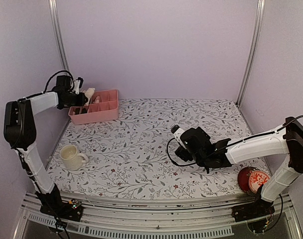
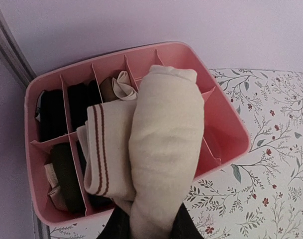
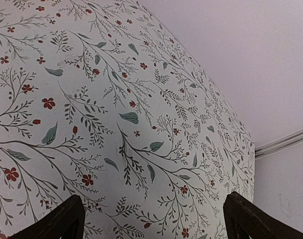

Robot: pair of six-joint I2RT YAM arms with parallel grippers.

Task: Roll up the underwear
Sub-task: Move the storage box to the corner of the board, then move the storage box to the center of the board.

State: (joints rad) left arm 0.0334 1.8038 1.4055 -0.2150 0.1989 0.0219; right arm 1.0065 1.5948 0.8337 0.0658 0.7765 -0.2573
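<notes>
Contact was confirmed at the left gripper (image 2: 151, 230): its dark fingers were closed on the lower end of the pale peach-beige underwear (image 2: 163, 144), a thick soft roll held upright above the pink tray (image 2: 226, 154). The left arm reached level to the far left corner of the table (image 1: 141, 149), wrist over the tray's left end. A cream piece with two dark red stripes (image 2: 104, 149) lay against the roll's left side; whether it was gripped or resting in the tray could not be determined. The olive-brown underwear (image 2: 66, 179), cream part at its left edge, sat in the tray's near-left compartment, with black bundles (image 2: 51, 112) in the compartments behind it. The right gripper (image 3: 158, 224) hung low over the floral table centre, jaws spread wide, holding nothing. A mug (image 1: 71, 157) stood near left; lettering on the red tin (image 1: 253, 180) was too small to read.
</notes>
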